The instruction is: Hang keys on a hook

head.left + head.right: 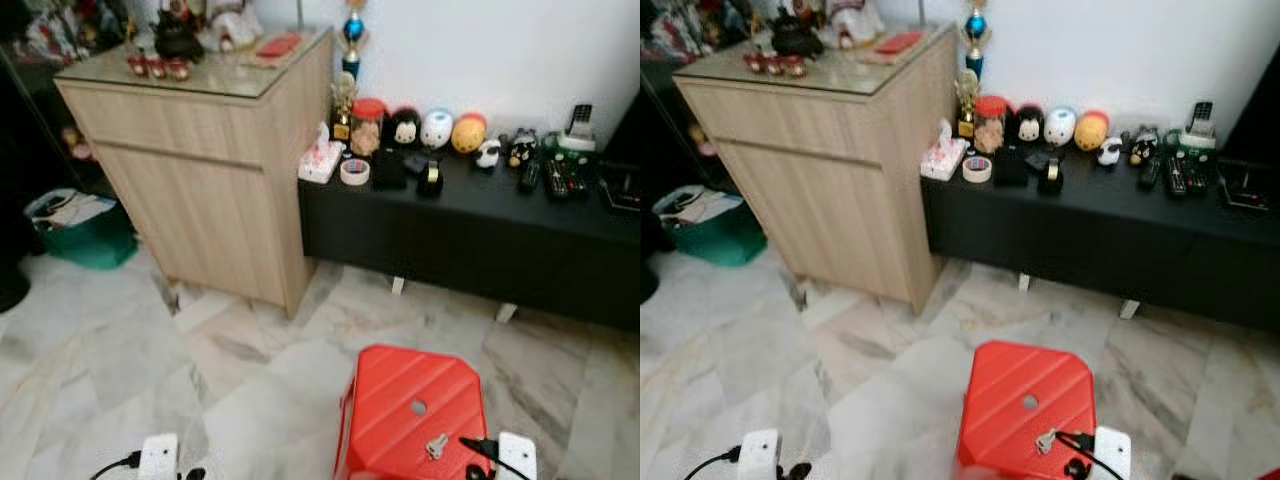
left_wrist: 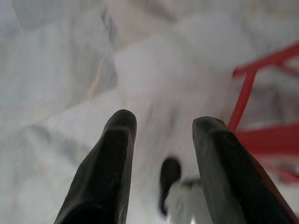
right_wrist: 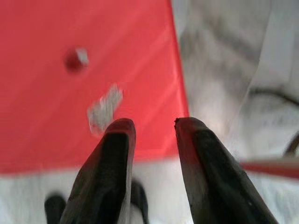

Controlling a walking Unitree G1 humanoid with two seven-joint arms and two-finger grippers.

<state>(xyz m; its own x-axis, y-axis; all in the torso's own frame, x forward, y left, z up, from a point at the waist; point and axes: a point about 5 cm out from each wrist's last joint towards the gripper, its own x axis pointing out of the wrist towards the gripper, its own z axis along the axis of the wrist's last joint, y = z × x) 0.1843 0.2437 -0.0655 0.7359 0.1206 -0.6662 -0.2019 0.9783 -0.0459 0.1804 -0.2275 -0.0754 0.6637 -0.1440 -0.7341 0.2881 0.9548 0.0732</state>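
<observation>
A small bunch of silver keys (image 1: 436, 445) lies on top of a red plastic stool (image 1: 400, 400), close to the stool's near right edge and just short of its round centre hole. My right gripper (image 3: 154, 125) hovers open above that edge, with nothing between its fingers. In the right wrist view the keys (image 3: 103, 109) sit blurred just past one black fingertip (image 3: 120, 128). My left gripper (image 2: 163, 122) is open and empty, low over the marble floor, with the stool's red legs (image 2: 243, 100) beside it.
A light wooden cabinet (image 1: 215, 170) stands ahead on the left. A low black bench (image 1: 470, 235) along the white wall carries toys, tape rolls and remotes. A green basket (image 1: 85, 235) sits at far left. Marble floor (image 1: 250, 360) lies between me and them.
</observation>
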